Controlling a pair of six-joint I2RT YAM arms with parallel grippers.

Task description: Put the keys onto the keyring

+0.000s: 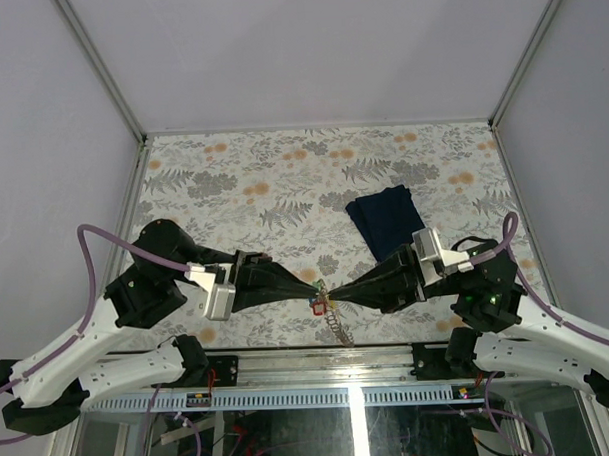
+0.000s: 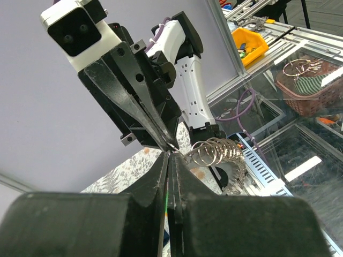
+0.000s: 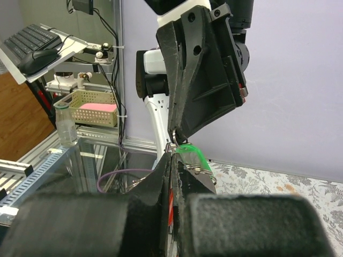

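The keyring (image 2: 214, 151) showed as a run of thin silvery loops overlapping one another, chain-like and glinting, with a red tag (image 1: 316, 311) beside its upper end. It hung at the point where the two arms met tip to tip, above the middle of the table's (image 1: 232, 170) near edge. From above, its long axis ran from the meeting point toward the near edge, slanting slightly to the right, with the lower end at the table's near edge. Whether that end touched the table could not be told.

The left gripper (image 1: 312, 294) was pressed fully together, a thin green sliver showing between its pads. This appeared to be the green-tagged key (image 3: 190, 152), whose translucent green loop stood out just beside the tips in the right wrist view. The metal blade of that key was not clear enough to tell which way it pointed.

The right gripper (image 1: 337, 295) was likewise closed tight, with a red strip (image 3: 171, 201) visible in the seam of its fingers, apparently part of the keyring.

A dark navy folded cloth (image 1: 387, 220) lay well apart, toward the far right.
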